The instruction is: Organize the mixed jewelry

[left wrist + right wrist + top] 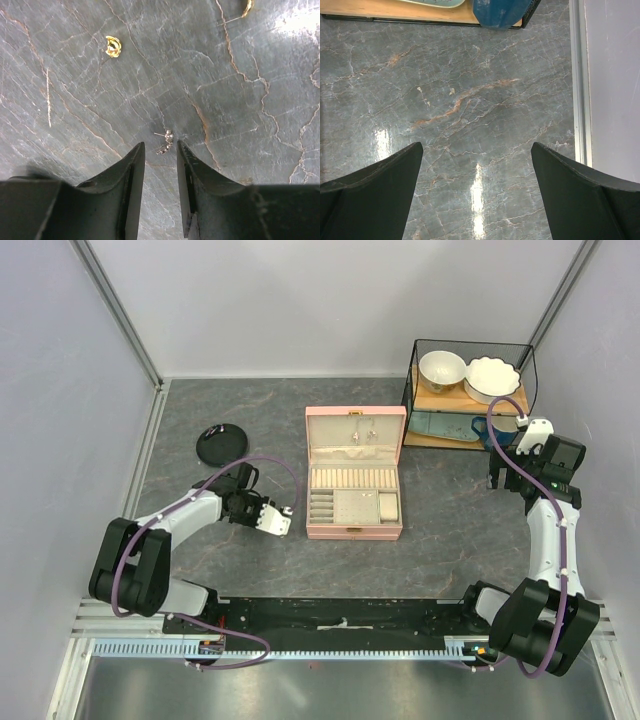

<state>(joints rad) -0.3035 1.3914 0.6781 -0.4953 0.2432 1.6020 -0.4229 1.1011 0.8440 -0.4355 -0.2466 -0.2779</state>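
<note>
Between the tips of my left tool (160,145), slightly parted and gripping nothing, I'm framing a silver earring (165,141) on the table (240,100), aiming to pinch dead-centre.

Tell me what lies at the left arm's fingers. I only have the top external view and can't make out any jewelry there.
Observer: A tiny pale metallic stud lies on the table right at the tips of the left fingers, in line with their narrow gap and not gripped.
Operator: List any other pieces nearby.
Observer: A gold piece lies farther ahead and to the left in the left wrist view. A second gold piece is cut off by that view's top edge.
Operator: Report on the right arm.
Observer: The right fingers are spread wide with nothing between them.
</note>
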